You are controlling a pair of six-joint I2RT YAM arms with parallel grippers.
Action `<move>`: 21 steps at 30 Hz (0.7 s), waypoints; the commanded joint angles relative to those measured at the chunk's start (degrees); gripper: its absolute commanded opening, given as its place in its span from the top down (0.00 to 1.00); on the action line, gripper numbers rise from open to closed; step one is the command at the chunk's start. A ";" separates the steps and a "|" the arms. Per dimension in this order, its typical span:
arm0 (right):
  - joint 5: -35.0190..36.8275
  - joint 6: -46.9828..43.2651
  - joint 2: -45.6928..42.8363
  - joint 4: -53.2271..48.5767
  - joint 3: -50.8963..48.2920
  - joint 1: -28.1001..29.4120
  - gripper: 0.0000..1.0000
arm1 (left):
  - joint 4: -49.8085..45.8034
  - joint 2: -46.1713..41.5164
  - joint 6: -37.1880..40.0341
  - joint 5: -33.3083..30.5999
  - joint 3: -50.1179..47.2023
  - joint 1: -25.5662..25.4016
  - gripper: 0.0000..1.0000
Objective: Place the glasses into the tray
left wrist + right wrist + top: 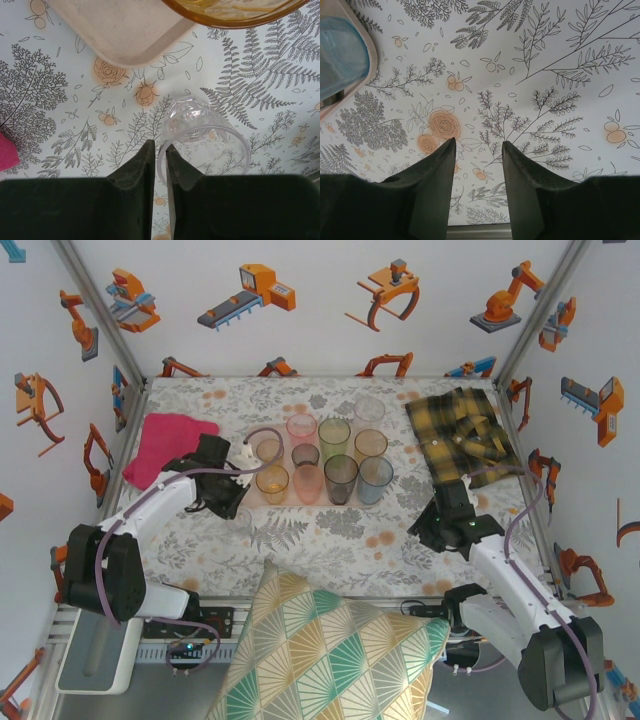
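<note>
Left end effector [159,147]: fingers nearly together, pinching the rim wall of a clear glass [200,125] over the surface [60,100], just off the tray's [125,35] near-left corner. Other glasses [334,432] stand in rows in the tray. Right end effector [479,145]: partly open, empty, near the tray's near-right corner, where a blue glass [340,55] stands.

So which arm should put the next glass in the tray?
Left, probably. The left gripper pinches the rim of the clear glass right beside the tray corner. The right gripper is open over the tablecloth, holding nothing.
</note>
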 commanded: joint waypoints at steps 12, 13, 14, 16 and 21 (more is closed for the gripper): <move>-0.84 -0.84 1.17 1.77 0.65 -0.50 0.58 | -3.77 -2.29 -1.72 -0.84 2.41 -0.37 0.96; -0.99 -0.68 1.30 1.73 0.65 -0.48 0.58 | -4.31 -2.31 -1.76 -1.00 2.99 -0.38 0.96; -1.25 -0.62 1.41 1.64 0.56 -0.48 0.58 | -4.92 -2.44 -1.71 -1.24 3.67 -0.36 0.96; -1.46 -0.63 1.88 1.47 0.62 -0.49 0.58 | -5.48 -2.55 -1.72 -1.53 4.79 -0.32 0.96; -2.13 -2.23 5.68 0.10 3.19 -0.72 0.58 | -6.46 -2.90 -2.24 -1.98 6.81 0.04 0.96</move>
